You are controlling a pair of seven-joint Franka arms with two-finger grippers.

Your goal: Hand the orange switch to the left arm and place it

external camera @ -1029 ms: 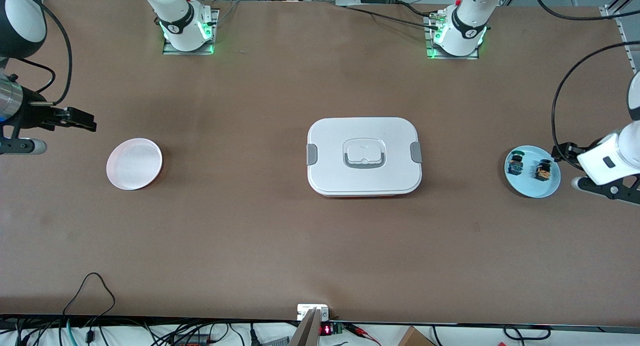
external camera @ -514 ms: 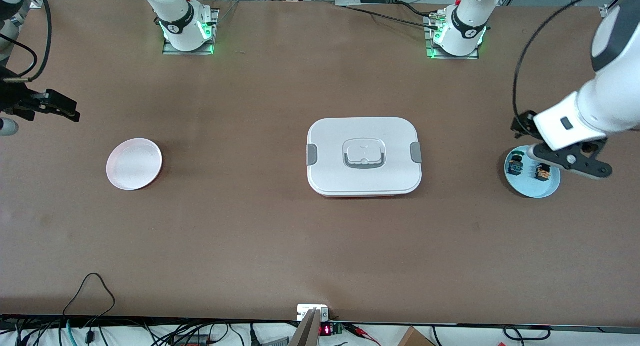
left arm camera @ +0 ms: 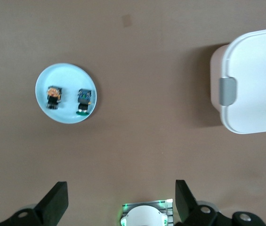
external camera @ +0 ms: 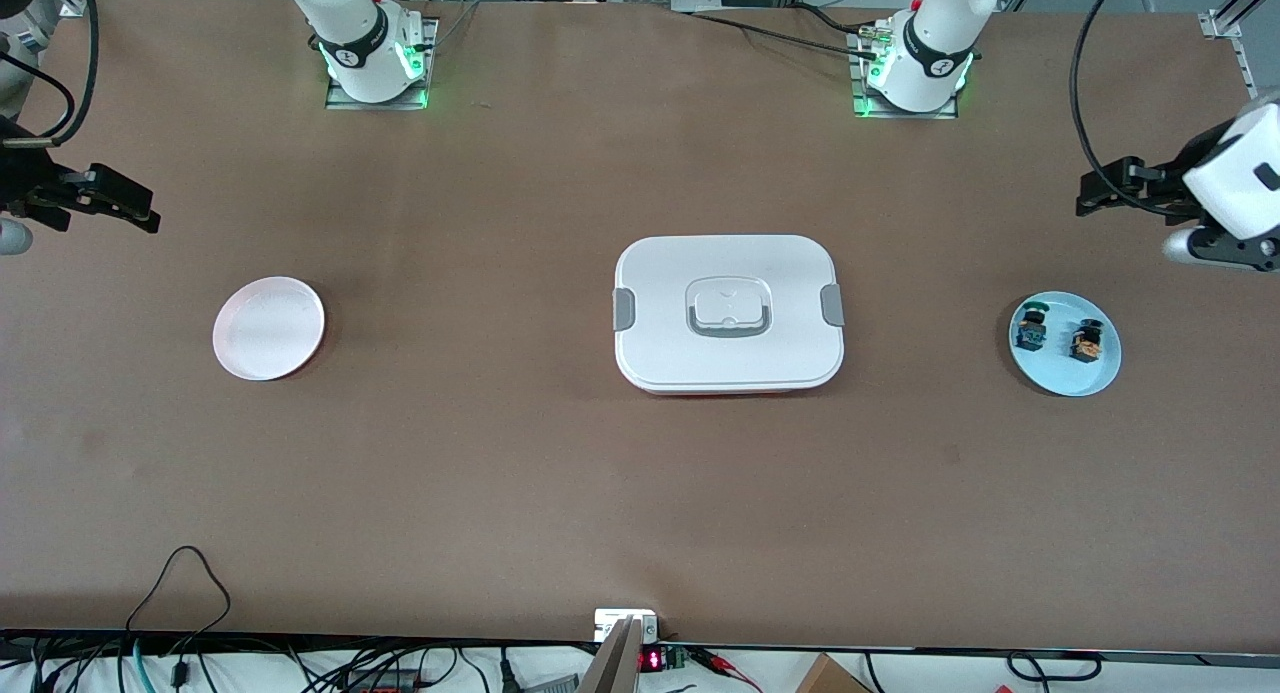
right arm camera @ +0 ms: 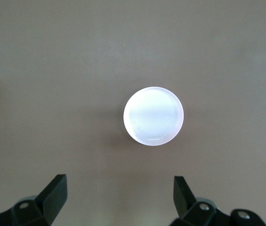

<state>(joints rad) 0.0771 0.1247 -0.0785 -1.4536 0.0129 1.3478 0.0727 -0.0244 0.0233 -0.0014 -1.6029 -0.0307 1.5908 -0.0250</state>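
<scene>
Brown matte tabletop [external camera: 500, 473] fills my front view. White rounded-rect box [external camera: 728, 313] w/ grey clips sits centre frame. Left gripper [external camera: 1095, 188] at the right edge, jaws spread wide, holding nothing; right gripper [external camera: 135, 208] at the left edge, same. Pale pink round plate [external camera: 268, 328] centre-left. Blue plate [external camera: 1065, 373] centre-right carries the orange switch [external camera: 1086, 341] beside a blue-green switch [external camera: 1030, 329].
</scene>
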